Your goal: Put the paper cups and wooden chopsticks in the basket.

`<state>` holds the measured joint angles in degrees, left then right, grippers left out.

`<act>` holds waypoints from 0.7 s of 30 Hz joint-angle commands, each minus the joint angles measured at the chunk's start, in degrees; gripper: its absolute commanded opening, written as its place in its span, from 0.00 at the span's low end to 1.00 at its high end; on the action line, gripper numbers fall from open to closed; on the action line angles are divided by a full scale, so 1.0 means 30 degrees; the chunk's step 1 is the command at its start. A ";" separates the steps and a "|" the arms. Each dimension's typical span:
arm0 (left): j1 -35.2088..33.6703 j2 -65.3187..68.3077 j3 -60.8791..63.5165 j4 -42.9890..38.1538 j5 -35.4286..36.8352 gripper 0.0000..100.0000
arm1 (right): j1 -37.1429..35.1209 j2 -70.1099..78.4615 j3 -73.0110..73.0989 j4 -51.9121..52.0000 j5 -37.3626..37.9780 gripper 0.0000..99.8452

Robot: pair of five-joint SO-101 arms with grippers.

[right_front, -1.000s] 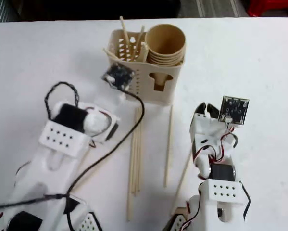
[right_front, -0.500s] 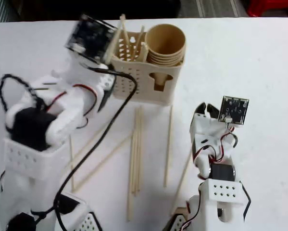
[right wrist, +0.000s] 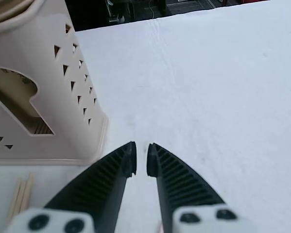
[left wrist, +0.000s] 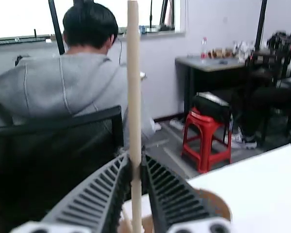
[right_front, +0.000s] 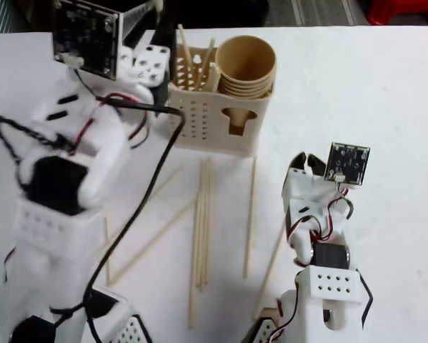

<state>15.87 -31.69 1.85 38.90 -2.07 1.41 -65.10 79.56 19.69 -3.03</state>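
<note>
**Left arm has one chopstick up by the basket**

My left fingers (left wrist: pixel 104 191) clamp a wooden chopstick (left wrist: pixel 133 73) upright, just far-left of the basket (right_front: pixel 221 132). Paper cups (right_front: pixel 246 64) sit inside it. More chopsticks (right_front: pixel 201 221) lie on the tabletop (right_front: pixel 385 93), near side. Right fingers (right wrist: pixel 109 172) are almost together, empty. The sticks look light, stiff and smooth, so I'd pinch mid-shaft.

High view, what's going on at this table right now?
Two robot arms are tidying up. The left end effector is shut on one wooden chopstick, held roughly upright and raised beside the basket. The basket already holds a stack of paper cups and a few chopsticks. Several loose chopsticks lie on the table in front of it. The right end effector sits low near the basket's right side, nearly shut and empty.
</note>
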 commanded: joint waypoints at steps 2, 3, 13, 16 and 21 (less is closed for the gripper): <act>-0.0015 -0.0542 0.3487 -0.6066 0.0293 0.02 | 0.0015 -0.0484 -0.0176 -0.0366 0.0147 0.06; -0.0015 -0.0542 0.4308 -0.7062 0.0264 0.02 | 0.0015 -0.0484 -0.0176 -0.0366 0.0147 0.06; -0.0894 -0.0513 0.8967 -1.0081 0.0410 0.10 | -0.0015 -0.0484 -0.0176 -0.0366 0.0176 0.06; -0.1480 0.0366 0.8498 -1.0081 0.0410 0.09 | -0.0015 -0.0484 -0.0176 -0.0366 0.0176 0.06; -0.2271 0.2418 0.7355 -0.9905 0.0410 0.10 | -0.0015 -0.0484 -0.0176 -0.0366 0.0176 0.06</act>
<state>10.59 -26.07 27.69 10.07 -1.54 1.41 -65.10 79.56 19.69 -3.03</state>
